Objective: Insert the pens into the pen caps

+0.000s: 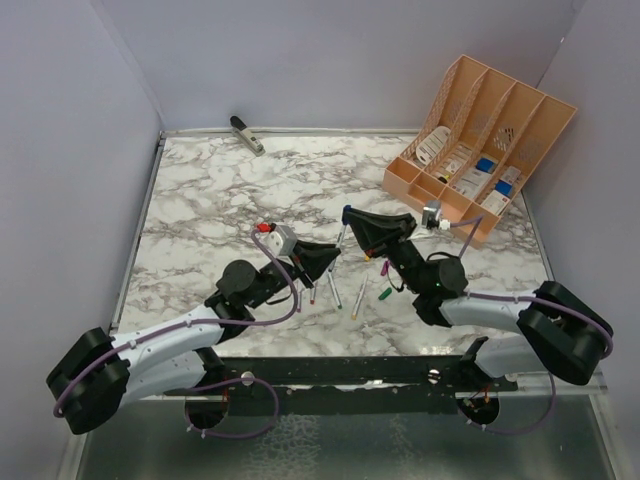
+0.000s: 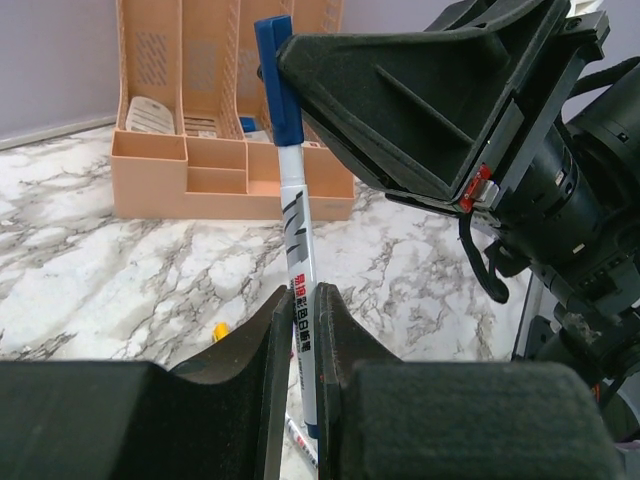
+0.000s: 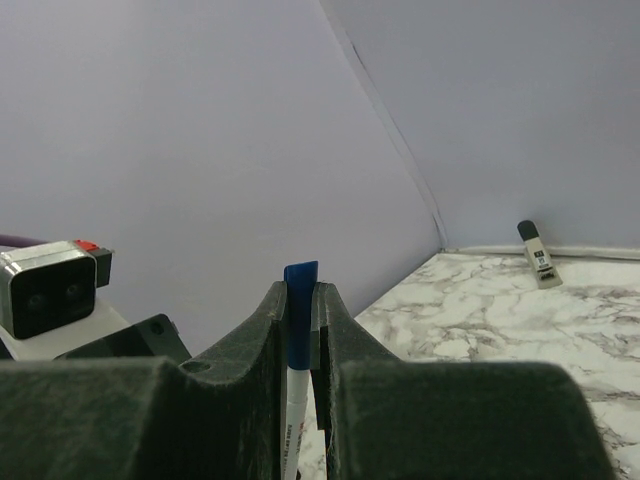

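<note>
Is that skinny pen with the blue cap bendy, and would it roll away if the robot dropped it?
Probably stiff: the pen runs straight between the left gripper and the right gripper pinching its blue cap. It looks round and slim, so it would likely roll on the smooth table.

The left end effector (image 1: 338, 252) and the right end effector (image 1: 347, 214) meet over the middle of the counter (image 1: 220, 190). One is closed on a pen (image 2: 298, 250), the other on its blue cap (image 2: 275, 80), so there is no passage between them. Just toward 6 o'clock, loose pens (image 1: 334, 289) and small caps (image 1: 385, 268) lie on the marble and block a low approach. At 1 o'clock the tall orange organizer (image 1: 480, 140) stands close to the right wall. At 11 o'clock a small clip (image 1: 247, 134) lies at the far edge. From 9 to 12 o'clock the counter is open, with wide room.
</note>
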Controlling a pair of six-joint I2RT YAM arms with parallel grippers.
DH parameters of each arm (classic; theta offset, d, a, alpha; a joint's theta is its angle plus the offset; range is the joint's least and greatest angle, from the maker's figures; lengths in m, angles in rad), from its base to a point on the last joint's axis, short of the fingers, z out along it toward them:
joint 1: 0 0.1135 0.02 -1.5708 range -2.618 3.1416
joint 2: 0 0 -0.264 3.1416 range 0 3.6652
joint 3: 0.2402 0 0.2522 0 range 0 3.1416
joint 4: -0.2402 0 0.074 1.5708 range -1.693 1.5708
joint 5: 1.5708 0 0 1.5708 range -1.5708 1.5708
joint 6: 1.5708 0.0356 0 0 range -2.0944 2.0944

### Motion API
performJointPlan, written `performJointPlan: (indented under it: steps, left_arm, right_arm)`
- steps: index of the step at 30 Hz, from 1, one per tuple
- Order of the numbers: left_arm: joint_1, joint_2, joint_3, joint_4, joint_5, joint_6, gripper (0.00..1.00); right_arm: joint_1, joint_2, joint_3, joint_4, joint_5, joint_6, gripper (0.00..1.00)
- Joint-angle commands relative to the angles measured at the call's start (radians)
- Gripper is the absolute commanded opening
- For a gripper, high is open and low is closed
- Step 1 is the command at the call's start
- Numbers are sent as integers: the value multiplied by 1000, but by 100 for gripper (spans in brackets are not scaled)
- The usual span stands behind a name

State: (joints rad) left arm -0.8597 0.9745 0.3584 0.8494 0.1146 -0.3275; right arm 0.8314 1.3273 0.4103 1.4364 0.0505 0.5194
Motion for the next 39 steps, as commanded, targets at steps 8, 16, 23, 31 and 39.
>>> performJointPlan:
  steps: [8, 16, 23, 31, 39]
  left_arm:
    - [-2, 38, 6, 300, -84, -35, 0]
    - [-2, 56, 32, 342, -140, -4, 0]
    - [-2, 88, 55, 369, -144, 6, 0]
    - [-2, 53, 90, 363, -168, 83, 0]
    - [-1, 36, 106, 370, -191, 132, 0]
  right_arm:
    - [7, 33, -4, 165, -57, 10, 1]
    - [8, 38, -12, 138, -67, 13, 1]
    - [21, 50, -5, 100, -82, -11, 1]
    - [48, 66, -27, 45, -75, -29, 2]
    - [77, 108, -45, -6, -45, -40, 1]
